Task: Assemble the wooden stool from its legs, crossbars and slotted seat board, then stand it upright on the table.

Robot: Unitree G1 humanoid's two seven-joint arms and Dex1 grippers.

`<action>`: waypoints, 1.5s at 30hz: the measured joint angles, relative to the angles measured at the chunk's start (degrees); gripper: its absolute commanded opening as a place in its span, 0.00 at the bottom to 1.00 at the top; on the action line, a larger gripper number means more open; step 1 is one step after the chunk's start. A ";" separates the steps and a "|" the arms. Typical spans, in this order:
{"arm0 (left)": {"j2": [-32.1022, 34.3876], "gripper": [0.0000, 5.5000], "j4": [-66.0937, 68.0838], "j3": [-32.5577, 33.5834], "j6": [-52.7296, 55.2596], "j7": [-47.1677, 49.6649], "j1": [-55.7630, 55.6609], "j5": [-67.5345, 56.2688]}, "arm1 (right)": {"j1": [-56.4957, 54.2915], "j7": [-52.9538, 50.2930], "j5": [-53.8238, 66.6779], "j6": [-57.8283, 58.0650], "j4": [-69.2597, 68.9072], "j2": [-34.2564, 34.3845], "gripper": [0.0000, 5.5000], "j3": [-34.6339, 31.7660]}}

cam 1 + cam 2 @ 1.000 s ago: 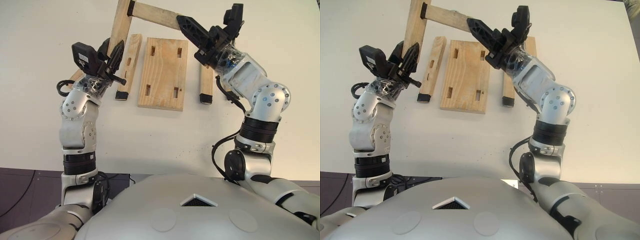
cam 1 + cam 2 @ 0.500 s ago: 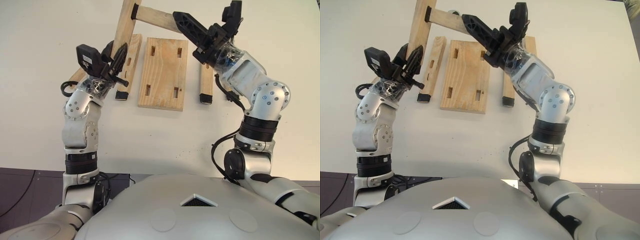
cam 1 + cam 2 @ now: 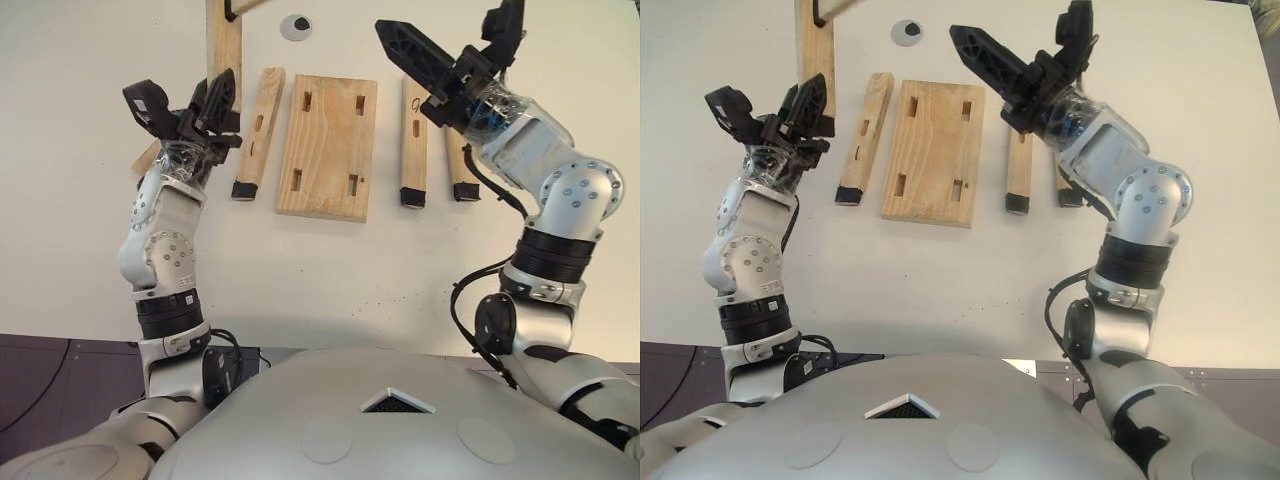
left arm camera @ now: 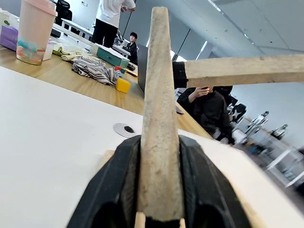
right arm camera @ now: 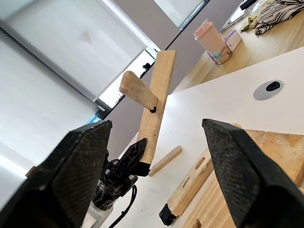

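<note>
Left hand point(image 3: 213, 97) clenched on upright leg point(image 3: 224, 40) with crossbar point(image 4: 237, 71), right hand point(image 3: 450, 20) released, seat board point(image 3: 328, 150) lying flat

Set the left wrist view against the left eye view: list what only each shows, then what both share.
Left wrist view, not left eye: a pink cup and a striped cloth on a wooden desk beyond the white table, and the crossbar running out sideways.
Left eye view, not left wrist: the flat seat board with its four slots, the loose legs and their dark end caps, the open right gripper.
Both: the held leg clamped in the left gripper, its joint with the crossbar, the round disc in the table.
</note>
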 measured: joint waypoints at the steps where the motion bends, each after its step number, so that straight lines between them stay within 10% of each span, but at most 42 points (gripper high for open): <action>1: -1.91 0.18 -0.50 1.19 4.03 1.65 -0.55 -8.83 | 0.00 1.36 -0.09 0.01 0.58 0.00 0.64 0.18; 11: 5.58 0.18 8.47 0.33 31.77 -6.58 -4.34 -59.85 | -11.74 34.72 1.42 4.49 23.44 -7.60 0.64 2.23; 33: 5.37 0.18 16.38 -3.54 40.53 -10.97 -6.94 -65.73 | -20.46 46.10 -0.55 -1.21 29.12 7.52 0.64 4.57; 45: 3.41 0.18 16.66 -3.49 42.84 -11.09 -7.04 -66.24 | -21.05 46.09 -0.02 0.62 29.50 9.82 0.40 3.14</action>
